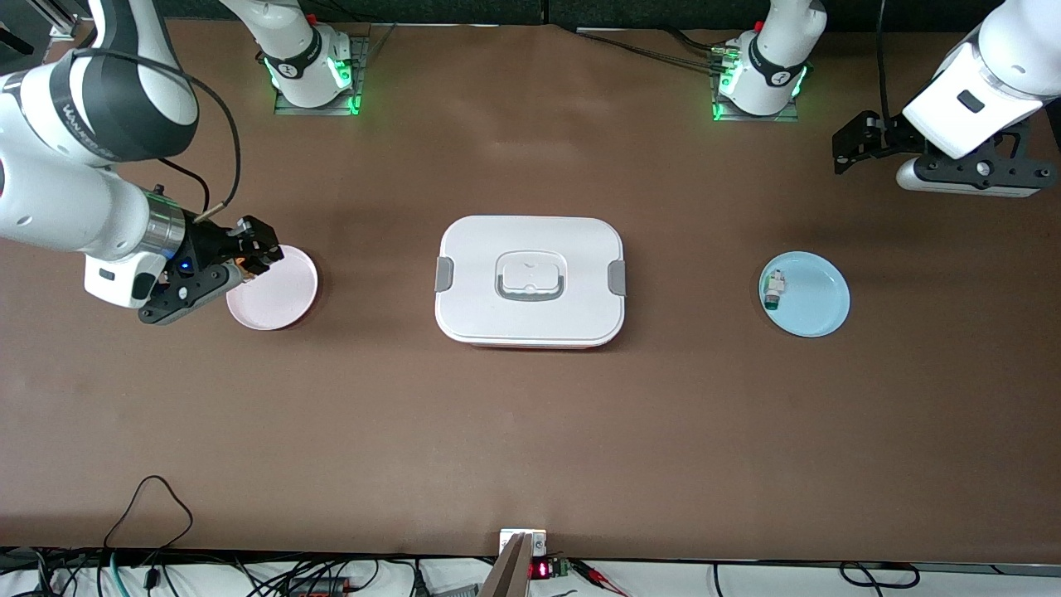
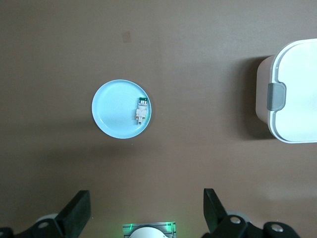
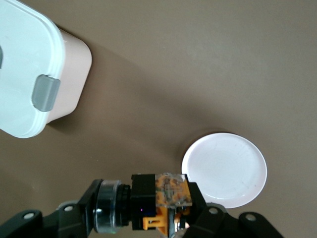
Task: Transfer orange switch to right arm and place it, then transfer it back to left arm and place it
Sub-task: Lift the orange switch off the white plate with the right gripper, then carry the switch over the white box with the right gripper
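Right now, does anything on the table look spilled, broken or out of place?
Nothing stands out. The box sits closed and square, a white switch lies in the blue plate, and the right pincer holds the orange switch over the pink plate.

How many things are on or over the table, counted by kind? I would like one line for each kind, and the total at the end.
Plates: 2, the pink plate and the light-blue plate
Switches: 2, the orange switch held in the right hand and the white switch with green end on the light-blue plate
Boxes: 1, the white box
Total: 5
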Available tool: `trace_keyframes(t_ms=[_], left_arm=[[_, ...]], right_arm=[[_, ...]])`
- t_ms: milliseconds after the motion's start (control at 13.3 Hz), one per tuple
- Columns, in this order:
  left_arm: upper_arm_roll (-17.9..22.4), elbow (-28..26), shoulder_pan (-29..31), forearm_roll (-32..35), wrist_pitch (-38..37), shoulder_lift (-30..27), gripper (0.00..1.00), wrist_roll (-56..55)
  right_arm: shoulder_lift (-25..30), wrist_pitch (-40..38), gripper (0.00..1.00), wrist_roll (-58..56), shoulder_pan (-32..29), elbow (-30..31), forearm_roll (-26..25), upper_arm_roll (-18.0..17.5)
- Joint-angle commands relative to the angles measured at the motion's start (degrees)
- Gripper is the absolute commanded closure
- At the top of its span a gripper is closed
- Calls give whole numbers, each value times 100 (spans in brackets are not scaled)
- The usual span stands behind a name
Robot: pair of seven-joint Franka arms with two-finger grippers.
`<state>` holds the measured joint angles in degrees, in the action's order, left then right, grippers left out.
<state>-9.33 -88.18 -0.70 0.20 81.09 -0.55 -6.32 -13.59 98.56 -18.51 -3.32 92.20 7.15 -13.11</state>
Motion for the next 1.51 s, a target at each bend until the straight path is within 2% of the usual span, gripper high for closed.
trace_keyframes(t_ms=[0, 151, 377, 603, 830, 980, 1282, 1433], left_arm=[[-7, 100, 26, -64, -102, 2, 0, 78], [-7, 100, 35, -64, -102, 2, 0, 78], [-7, 91, 35, -64, -102, 2, 0, 61], [-7, 91, 35, -64, -111, 2, 0, 61], [-7, 100, 35, -64, -111, 11, 0, 61], [-7, 91, 35, -64, -111, 2, 0, 61], [-7, 100, 26, -64, -111, 2, 0, 61], [-7, 91, 26, -64, -111, 2, 0, 61]], right_arm=[[172, -144, 68, -415, -46, -324, 137, -25], [251, -424, 68, -495, -46, -449, 653, -25], [383, -373, 68, -1169, -46, -641, 840, -33], [383, -364, 68, -1986, 15, -809, 1805, -33], [331, -346, 68, -2936, 200, -783, 2141, -33], [313, -180, 68, -3857, 261, -730, 2701, -42], [147, -153, 70, -5002, 288, -642, 3782, -33], [33, -13, 70, -5730, 323, -616, 4161, -42]])
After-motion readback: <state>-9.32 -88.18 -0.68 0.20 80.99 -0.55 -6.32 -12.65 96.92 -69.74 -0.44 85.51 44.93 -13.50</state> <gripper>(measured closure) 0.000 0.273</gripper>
